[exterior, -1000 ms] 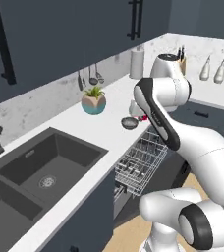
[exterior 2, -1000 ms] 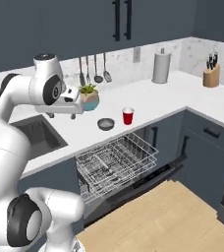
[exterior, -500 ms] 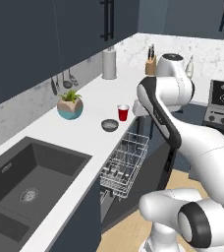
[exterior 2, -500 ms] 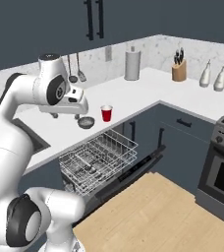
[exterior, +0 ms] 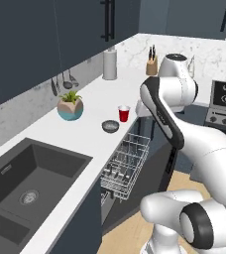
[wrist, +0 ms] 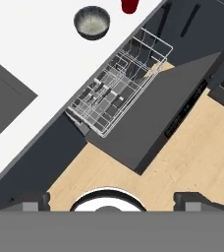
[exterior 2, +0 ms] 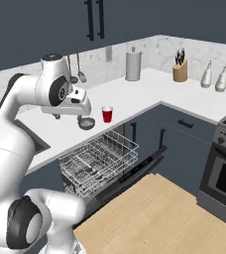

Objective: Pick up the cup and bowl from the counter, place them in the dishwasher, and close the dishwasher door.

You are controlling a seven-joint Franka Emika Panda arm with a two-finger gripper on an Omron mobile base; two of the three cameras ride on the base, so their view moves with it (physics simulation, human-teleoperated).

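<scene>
The red cup (exterior: 124,113) (exterior 2: 107,113) stands upright on the white counter (exterior: 92,106), near its front edge. The dark grey bowl (exterior: 110,126) (exterior 2: 86,123) (wrist: 92,22) sits just beside it, a little toward the sink. Below them the dishwasher stands open: the white wire rack (exterior: 127,161) (exterior 2: 99,158) (wrist: 119,88) is pulled out over the lowered navy door (exterior 2: 135,171) (wrist: 158,118). My gripper (exterior 2: 68,118) (wrist: 114,202) hangs open and empty in front of the counter, left of the bowl in the right base view. In the hand view it looks straight down from high up.
A teal-and-tan planter (exterior: 70,108) stands behind the bowl. A paper-towel roll (exterior: 109,64) and a knife block (exterior: 152,63) are at the back corner. The dark sink (exterior: 30,178) lies to the left, the oven (exterior 2: 224,168) to the right, with wood floor (exterior 2: 154,213) between.
Both base views have shifted, so the base has driven; sink, planter, cup and bowl slid across the picture. The arm's pose relative to the base looks unchanged.
</scene>
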